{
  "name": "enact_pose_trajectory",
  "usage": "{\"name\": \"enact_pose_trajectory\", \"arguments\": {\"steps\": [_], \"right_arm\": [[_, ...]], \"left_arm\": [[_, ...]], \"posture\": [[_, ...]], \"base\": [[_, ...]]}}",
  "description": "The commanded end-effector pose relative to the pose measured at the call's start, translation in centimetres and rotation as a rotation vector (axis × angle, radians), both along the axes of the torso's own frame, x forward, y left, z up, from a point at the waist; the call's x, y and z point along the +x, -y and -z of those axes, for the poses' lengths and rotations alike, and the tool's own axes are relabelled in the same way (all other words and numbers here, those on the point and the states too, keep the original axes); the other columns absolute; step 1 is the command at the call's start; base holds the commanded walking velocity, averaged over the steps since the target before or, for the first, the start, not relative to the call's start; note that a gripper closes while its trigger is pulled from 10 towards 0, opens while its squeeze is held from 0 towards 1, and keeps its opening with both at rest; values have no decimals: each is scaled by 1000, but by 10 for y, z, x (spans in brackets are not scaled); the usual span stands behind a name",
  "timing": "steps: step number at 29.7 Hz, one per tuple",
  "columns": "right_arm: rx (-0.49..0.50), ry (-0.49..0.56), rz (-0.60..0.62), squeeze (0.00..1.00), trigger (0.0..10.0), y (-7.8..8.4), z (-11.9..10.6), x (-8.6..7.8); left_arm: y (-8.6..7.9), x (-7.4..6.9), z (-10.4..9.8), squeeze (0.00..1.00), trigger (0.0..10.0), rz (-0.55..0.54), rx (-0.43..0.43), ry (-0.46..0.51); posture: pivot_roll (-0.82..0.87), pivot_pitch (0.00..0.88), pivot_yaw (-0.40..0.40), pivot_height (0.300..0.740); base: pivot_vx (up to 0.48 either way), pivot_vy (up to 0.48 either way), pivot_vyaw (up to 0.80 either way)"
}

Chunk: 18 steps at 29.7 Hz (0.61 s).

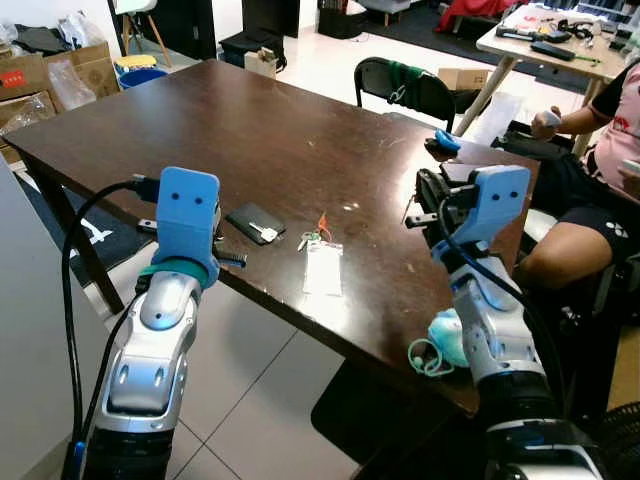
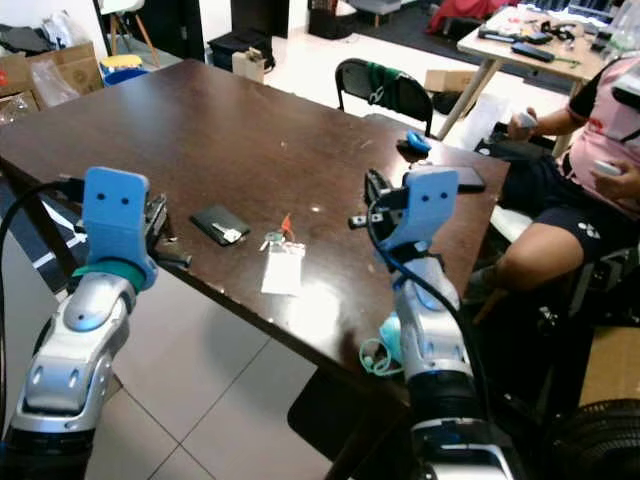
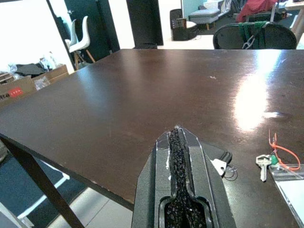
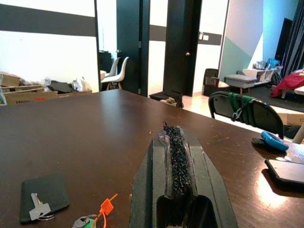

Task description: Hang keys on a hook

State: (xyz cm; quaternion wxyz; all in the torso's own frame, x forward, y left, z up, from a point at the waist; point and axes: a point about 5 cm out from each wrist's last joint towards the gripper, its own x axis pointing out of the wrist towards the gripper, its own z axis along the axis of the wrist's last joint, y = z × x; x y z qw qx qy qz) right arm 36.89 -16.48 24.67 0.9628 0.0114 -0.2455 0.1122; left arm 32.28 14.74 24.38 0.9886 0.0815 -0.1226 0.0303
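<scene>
- The job has not really begun. The keys (image 1: 311,240) lie flat on the brown desk (image 1: 250,140), near its front edge.
- The keys have an orange tag and a clear card (image 1: 323,269) tied to them.
- Just beside them lies a dark pouch (image 1: 254,222) with one more key (image 1: 267,233) on top.
- I see a metal hook on the green strap on the back of the black chair.
- What is left, I think: pick up the keys, go to the hook, hang them there.
- The left gripper (image 3: 178,156) is up over the front edge of the desk, close to the pouch. Its two fingers are pressed together and hold nothing.
- The right gripper (image 4: 175,152) is up over the right part of the desk, to the right of the keys. Its fingers are pressed together too, with nothing in them.
- Both arms are bent and raised, pointing across the desk.
- A person (image 1: 600,170) sits on the far right by the desk.
</scene>
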Motion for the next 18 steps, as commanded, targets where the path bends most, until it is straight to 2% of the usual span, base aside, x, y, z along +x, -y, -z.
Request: {"name": "enact_pose_trajectory", "arguments": {"steps": [1, 18], "right_arm": [[1, -7, -1, 0, 10000, 2, 0, 0], [0, -10, 10, 0, 10000, 4, 0, 2]], "left_arm": [[0, 0, 1, 0, 10000, 4, 1, -1], [0, 0, 2, 0, 10000, 5, 4, -4]], "posture": [[89, 85, 49, 655], [89, 85, 51, 709]], "base": [[0, 0, 0], [0, 0, 0]]}}
